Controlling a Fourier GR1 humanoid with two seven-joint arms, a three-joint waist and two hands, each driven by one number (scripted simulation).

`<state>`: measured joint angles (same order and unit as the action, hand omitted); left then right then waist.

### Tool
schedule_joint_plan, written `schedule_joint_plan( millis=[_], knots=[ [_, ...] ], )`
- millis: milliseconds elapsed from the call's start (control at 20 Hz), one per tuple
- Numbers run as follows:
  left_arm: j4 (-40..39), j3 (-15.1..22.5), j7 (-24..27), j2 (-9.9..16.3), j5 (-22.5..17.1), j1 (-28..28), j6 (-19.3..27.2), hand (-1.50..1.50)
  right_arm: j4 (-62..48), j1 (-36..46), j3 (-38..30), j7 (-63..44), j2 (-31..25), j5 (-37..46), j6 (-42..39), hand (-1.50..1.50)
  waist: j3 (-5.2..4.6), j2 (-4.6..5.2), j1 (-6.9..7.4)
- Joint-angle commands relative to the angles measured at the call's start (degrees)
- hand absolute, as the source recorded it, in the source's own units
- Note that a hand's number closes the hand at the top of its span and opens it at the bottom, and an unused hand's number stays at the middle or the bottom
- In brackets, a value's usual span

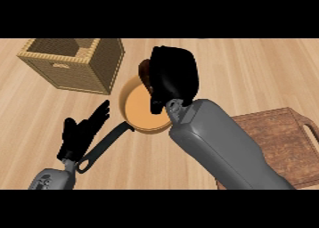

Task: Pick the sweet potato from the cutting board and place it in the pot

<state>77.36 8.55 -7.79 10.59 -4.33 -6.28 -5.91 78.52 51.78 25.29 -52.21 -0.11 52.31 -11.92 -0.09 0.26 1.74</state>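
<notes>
Head view: the right hand (172, 73) is over the pot (144, 109), its fingers curled around the brown sweet potato (144, 71). The cutting board (284, 142) sits off to the right. The left hand (83, 131) rests open by the pot's handle. I think the next move is to lower the sweet potato and let go.

It was a kitchen: a light wooden counter (267, 67) carried a pot (139, 111) with a black handle, a brown cutting board (287, 142) and a wicker basket (73, 62)
</notes>
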Motion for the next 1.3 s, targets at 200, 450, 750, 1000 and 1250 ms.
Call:
schedule_joint_plan(
  millis=[200, 450, 750, 1000, 1250],
  knots=[
    [0.91, 0.58, -0.57, -0.73, 0.52, -0.92, -0.19, 0.00, -21.92, 8.40, 0.58, -3.21, 0.10, -8.14, -4.59, 1.50, -0.01, 0.43, 1.35],
    [0.35, -0.77, -3.44, 0.46, -0.06, -4.48, -0.97, 0.00, -26.20, 9.82, 3.11, -14.27, 0.09, -20.37, -6.31, -1.50, -0.01, 0.22, 2.32],
    [-1.48, 0.66, -1.48, -2.35, 1.25, -3.76, 0.24, 0.00, -26.29, 10.78, 6.69, -3.38, 0.09, -25.17, 15.74, -1.50, 0.08, 0.65, 2.67],
    [-1.48, 0.42, 0.35, -1.54, 1.12, -1.00, -0.48, 0.00, -20.94, 12.24, 0.38, 1.68, 0.10, -24.60, 31.97, -1.50, 0.14, 0.29, 1.50],
    [-0.45, -0.31, 1.21, -0.29, 0.95, 0.33, -1.09, 0.00, -20.73, 11.92, -3.79, 1.80, 0.10, -21.45, 48.76, -1.50, 0.11, -0.07, 0.42]
  ],
)
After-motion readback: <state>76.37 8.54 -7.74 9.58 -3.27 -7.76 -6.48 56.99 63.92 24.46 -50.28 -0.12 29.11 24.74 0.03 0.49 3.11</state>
